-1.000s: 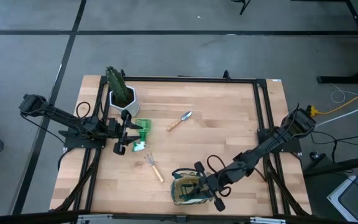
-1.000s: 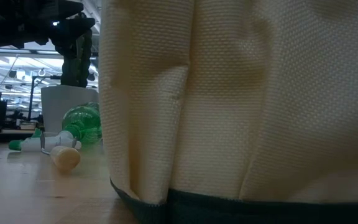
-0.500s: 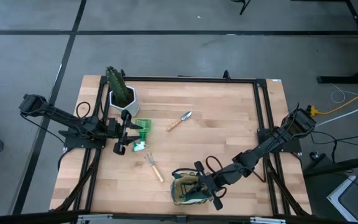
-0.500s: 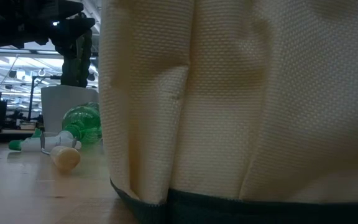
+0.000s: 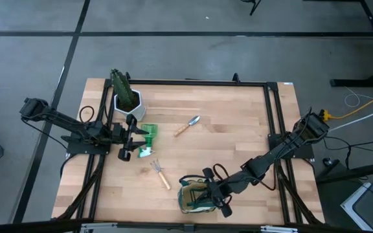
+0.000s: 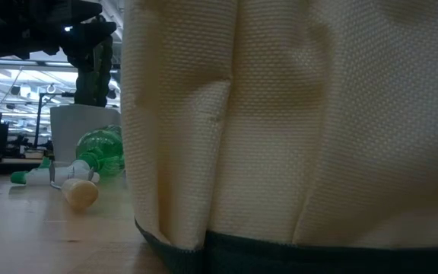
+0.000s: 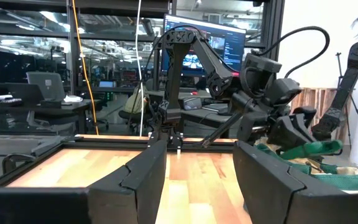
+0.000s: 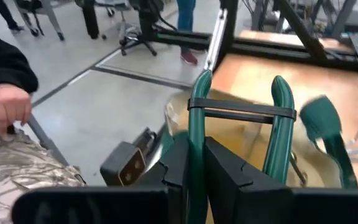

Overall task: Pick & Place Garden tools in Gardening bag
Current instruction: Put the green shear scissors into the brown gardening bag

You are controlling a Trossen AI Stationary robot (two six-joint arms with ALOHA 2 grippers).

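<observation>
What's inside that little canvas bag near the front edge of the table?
The right end effector holds a green-handled tool over the gardening bag, its handles poking from the opening. The bag's cloth hides whatever is deeper.

Grey concrete floor [image 5: 193,16] all round, crossed by dark taped lines, with a light wooden butcher-block table [image 5: 228,139] sitting in a black metal frame. A yellow cable [image 5: 361,107] trails over the floor off to one side. Past the table edge there's a lit computer monitor [image 7: 207,46], desks and a black wheeled office chair [image 8: 135,37]. A person's hand in a dark sleeve [image 8: 2,106] shows too.
</observation>
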